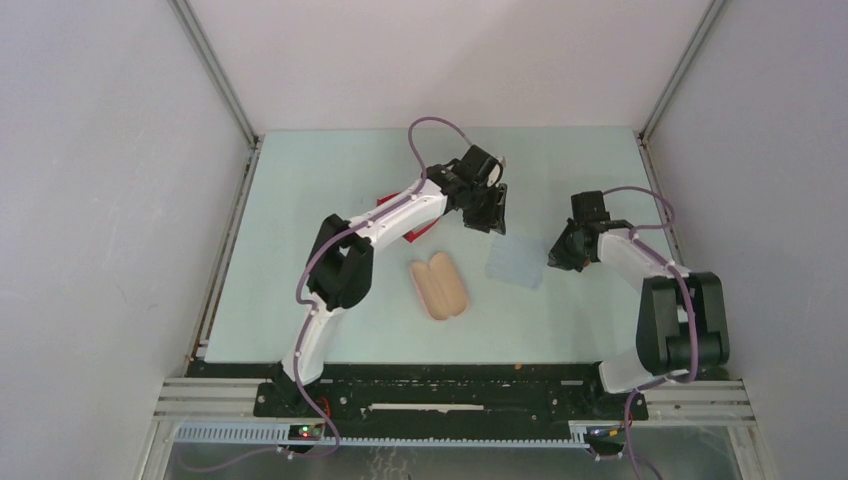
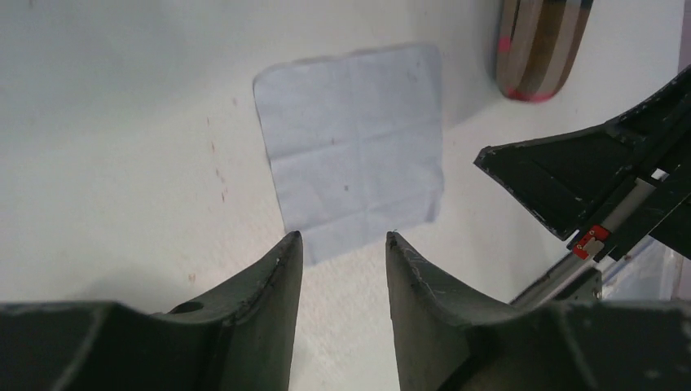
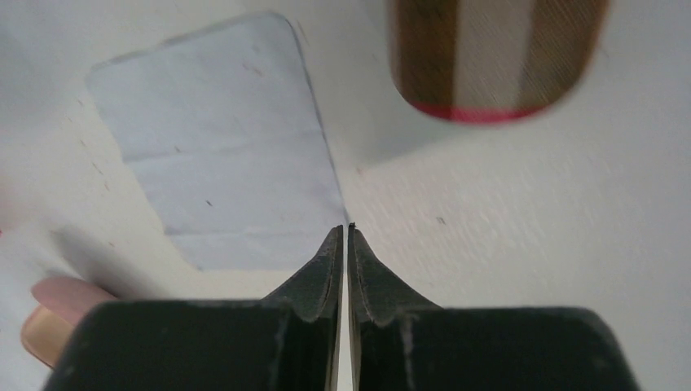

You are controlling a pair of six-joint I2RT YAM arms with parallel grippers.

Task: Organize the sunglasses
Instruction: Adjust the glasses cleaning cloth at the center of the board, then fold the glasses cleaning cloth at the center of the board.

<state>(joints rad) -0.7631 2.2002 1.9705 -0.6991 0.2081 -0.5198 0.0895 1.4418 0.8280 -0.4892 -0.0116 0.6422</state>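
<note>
The red-framed sunglasses point(image 1: 413, 236) lie at mid-table, mostly hidden under my left arm, with only red bits showing. The slim pair with orange-tinted lenses is out of view. My left gripper point(image 1: 488, 212) hangs above the table beyond the pale blue cloth point(image 1: 515, 262). In the left wrist view it point(image 2: 344, 238) is open and empty, with the cloth point(image 2: 354, 147) just ahead of it. My right gripper point(image 1: 558, 255) is at the cloth's right edge. In the right wrist view it point(image 3: 348, 228) is shut with nothing between its fingers, at the cloth's point(image 3: 220, 155) corner.
A pink oblong case point(image 1: 440, 286) lies open in front of the red sunglasses; its end shows in the right wrist view point(image 3: 57, 314). A plaid case shows in the left wrist view point(image 2: 540, 45) and the right wrist view point(image 3: 497, 57). Grey walls enclose the table.
</note>
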